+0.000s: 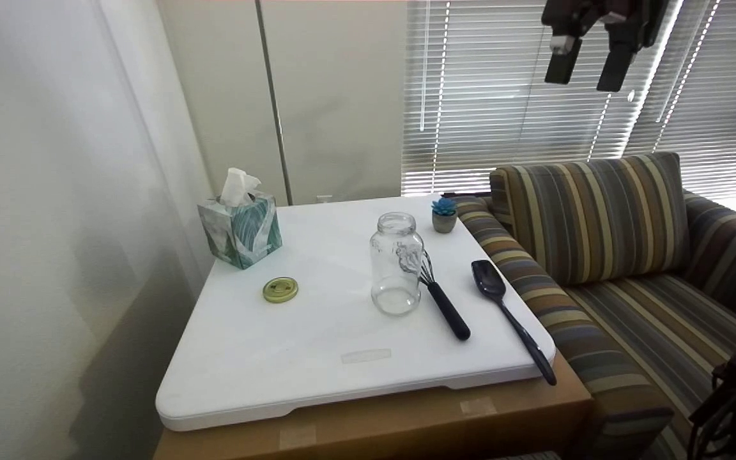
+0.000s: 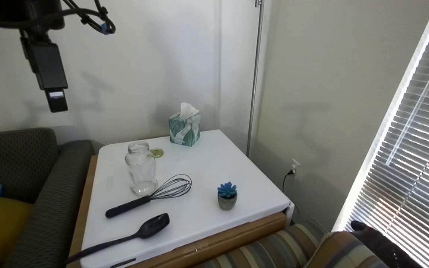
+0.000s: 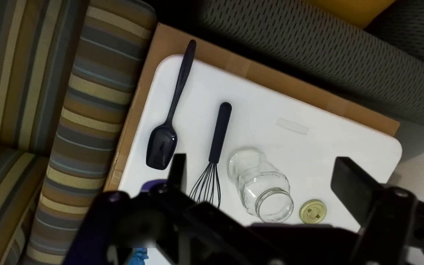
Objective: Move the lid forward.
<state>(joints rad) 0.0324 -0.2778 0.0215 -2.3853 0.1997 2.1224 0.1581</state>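
The lid (image 1: 280,289) is a small flat yellow-green disc lying on the white table (image 1: 266,364). It lies apart from the clear glass jar. In an exterior view the lid (image 2: 157,152) is partly hidden behind the jar's upper part. In the wrist view the lid (image 3: 313,211) shows right of the jar's mouth. My gripper (image 1: 588,70) is open and empty, high above the table. It also shows in the wrist view (image 3: 262,176), its fingers wide apart with the jar and lid far below between them. An exterior view shows it side-on (image 2: 57,100).
The glass jar (image 1: 396,268) stands upright near the middle of the table. A whisk (image 1: 450,311) lies beside it, and a dark spoon (image 1: 489,279) lies along the edge by the striped armchair (image 1: 591,223). A tissue box (image 1: 243,230) and small blue succulent (image 1: 444,220) stand on the table.
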